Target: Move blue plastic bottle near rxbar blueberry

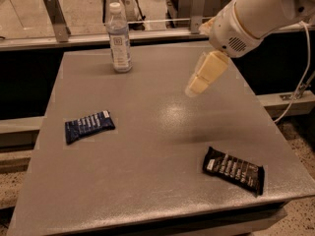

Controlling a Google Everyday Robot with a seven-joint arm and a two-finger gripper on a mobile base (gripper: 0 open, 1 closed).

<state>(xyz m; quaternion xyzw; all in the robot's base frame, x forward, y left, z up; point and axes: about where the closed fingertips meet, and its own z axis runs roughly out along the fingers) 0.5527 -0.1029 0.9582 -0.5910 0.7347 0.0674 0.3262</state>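
You have a single view here. It looks down on the worktop [147, 146] from high above its near edge, tilted forward, so the far edge sits toward 12 o'clock and the near edge runs along 6 o'clock. It stands close enough that the worktop fills most of the picture. Taking the picture's centre as the dial, the blue plastic bottle [119, 38] stands at 11 o'clock and the rxbar blueberry [89, 127] lies at 9 o'clock. The gripper [193, 90] hangs over the worktop at 2 o'clock, its arm entering from the upper right corner.
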